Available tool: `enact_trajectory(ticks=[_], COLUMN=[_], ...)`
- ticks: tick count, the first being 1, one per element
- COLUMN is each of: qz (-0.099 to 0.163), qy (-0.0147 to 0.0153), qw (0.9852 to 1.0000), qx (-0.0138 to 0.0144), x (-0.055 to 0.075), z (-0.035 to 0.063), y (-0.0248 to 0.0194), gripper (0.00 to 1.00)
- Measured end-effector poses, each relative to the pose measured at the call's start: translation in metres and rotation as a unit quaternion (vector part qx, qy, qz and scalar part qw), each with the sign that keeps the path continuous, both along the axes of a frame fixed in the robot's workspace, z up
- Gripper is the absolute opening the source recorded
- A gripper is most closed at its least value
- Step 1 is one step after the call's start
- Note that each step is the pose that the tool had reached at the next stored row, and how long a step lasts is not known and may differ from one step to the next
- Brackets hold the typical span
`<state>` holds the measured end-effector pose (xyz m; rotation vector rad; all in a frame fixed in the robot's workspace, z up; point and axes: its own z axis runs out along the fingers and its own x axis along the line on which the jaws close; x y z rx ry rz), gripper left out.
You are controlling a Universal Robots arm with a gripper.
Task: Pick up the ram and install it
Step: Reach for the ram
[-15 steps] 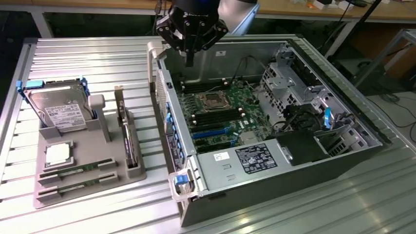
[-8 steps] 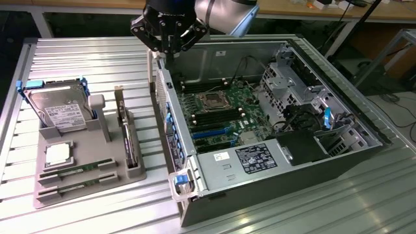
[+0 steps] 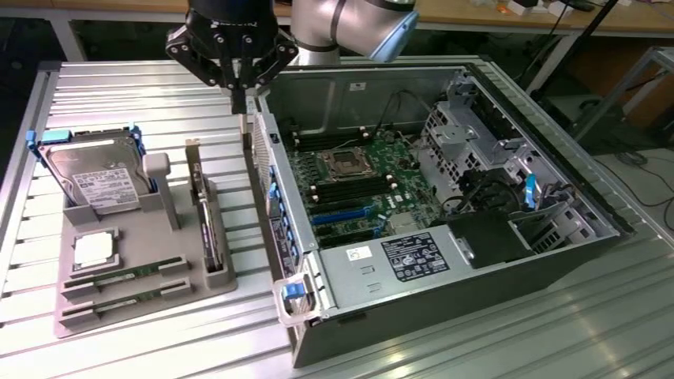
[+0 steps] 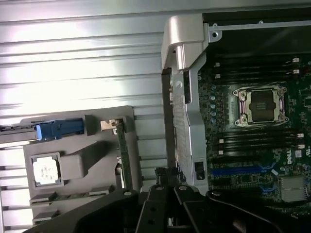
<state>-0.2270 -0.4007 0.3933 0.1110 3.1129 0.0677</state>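
Two ram sticks lie side by side in slots at the near end of a grey holder: one ram and its twin. In the wrist view a strip of ram shows at the holder's edge. My gripper hangs shut and empty high above the table, over the gap between the holder and the open computer case. Its black linkage and fingertips show in the wrist view. The motherboard lies open inside the case, with dark memory slots beside the CPU socket.
The holder also carries a silver hard drive in a blue-tabbed caddy, a square CPU chip and an upright card. The case's side wall stands between holder and motherboard. A ribbed metal table lies under everything.
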Motion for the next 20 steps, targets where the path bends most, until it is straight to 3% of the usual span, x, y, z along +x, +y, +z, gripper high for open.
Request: enact_trajectory(ticks=[14, 17, 20], qz=[0.006, 0.009, 0.012], qy=[0.0000, 0.0000, 0.0000], qw=[1.0000, 1.0000, 0.9999], qx=[0.0000, 0.0000, 0.0000], x=[-0.050, -0.069, -0.080], z=[0.0000, 0.0000, 0.0000], y=[-0.0063, -0.0084, -0.0086], gripper=[0.11, 0.11, 0.11])
